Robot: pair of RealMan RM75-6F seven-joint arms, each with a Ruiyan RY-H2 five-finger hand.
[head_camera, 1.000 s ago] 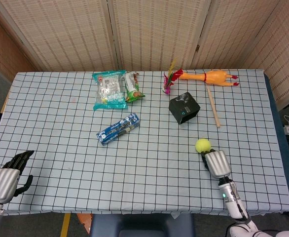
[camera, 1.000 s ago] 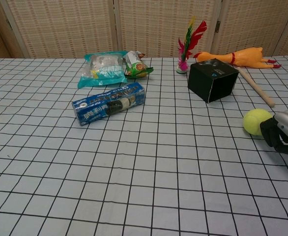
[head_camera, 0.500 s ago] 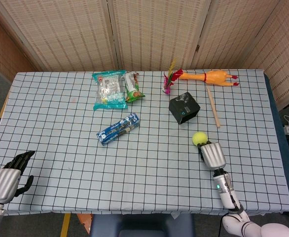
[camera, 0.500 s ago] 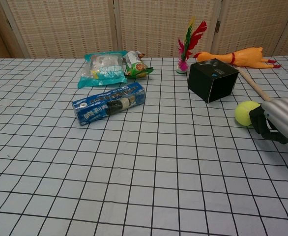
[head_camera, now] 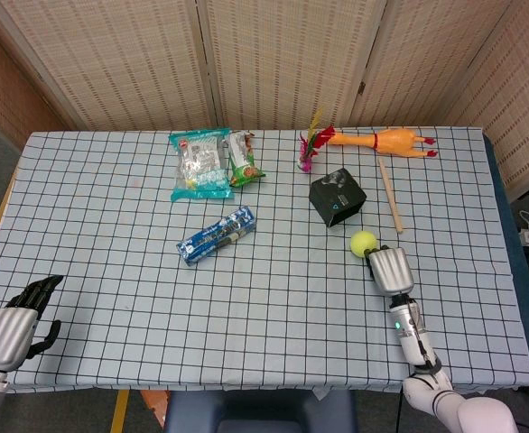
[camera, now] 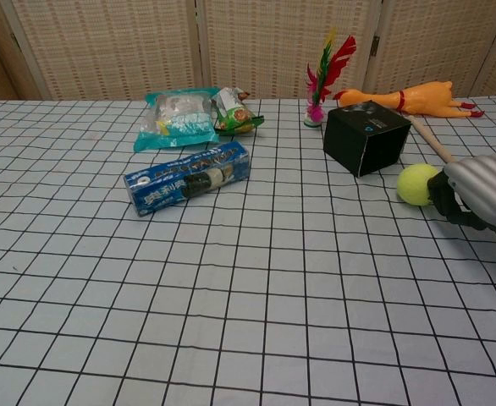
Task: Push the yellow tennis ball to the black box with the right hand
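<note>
The yellow tennis ball (head_camera: 363,242) (camera: 416,184) lies on the checked cloth just in front of the black box (head_camera: 337,198) (camera: 366,136), a small gap apart. My right hand (head_camera: 389,270) (camera: 478,192) sits to the near right of the ball, its curled dark fingers (camera: 443,194) touching the ball's near side. The hand holds nothing. My left hand (head_camera: 13,327) rests at the table's near left corner, fingers partly curled with nothing in them; only the head view shows it.
A wooden stick (head_camera: 390,194) lies right of the box, with a rubber chicken (head_camera: 382,141) and a feather shuttlecock (head_camera: 310,144) behind. A blue biscuit pack (head_camera: 216,234) and snack bags (head_camera: 201,162) lie to the left.
My right hand has pushed forward and slightly left, rolling the ball across the cloth toward the black box. The left hand has not moved.
</note>
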